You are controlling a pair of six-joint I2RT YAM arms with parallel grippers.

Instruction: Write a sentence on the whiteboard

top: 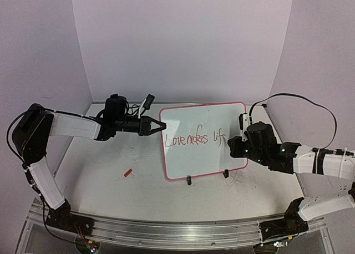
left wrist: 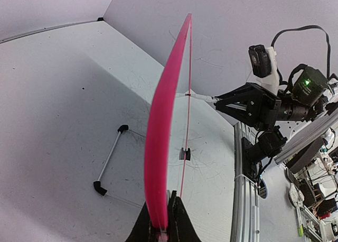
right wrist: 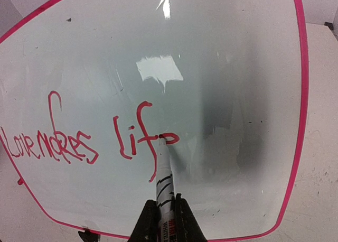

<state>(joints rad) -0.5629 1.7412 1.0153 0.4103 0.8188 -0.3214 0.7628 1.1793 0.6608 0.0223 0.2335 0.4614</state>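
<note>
Small red piece point(top: 128, 172) lying by itself on the white table point(top: 100, 176), left of centre. Table surface is scuffed with dark marks. Aluminium rail point(top: 166, 227) runs along the table's near edge. Plain white walls point(top: 183, 43) enclose the table's back and sides.

There is one whiteboard point(top: 208, 159), with two black stand feet point(top: 189, 180) showing at its near edge. It bears one sentence point(top: 197, 138), a single red line in three clusters of letters. There is one marker point(right wrist: 163, 173), one small red piece point(top: 128, 172) and one table point(top: 111, 182). Two arms, the left arm point(top: 72, 126) and the right arm point(top: 316, 161), carry two grippers, the left gripper point(left wrist: 161, 221) and the right gripper point(right wrist: 161, 221).
</note>
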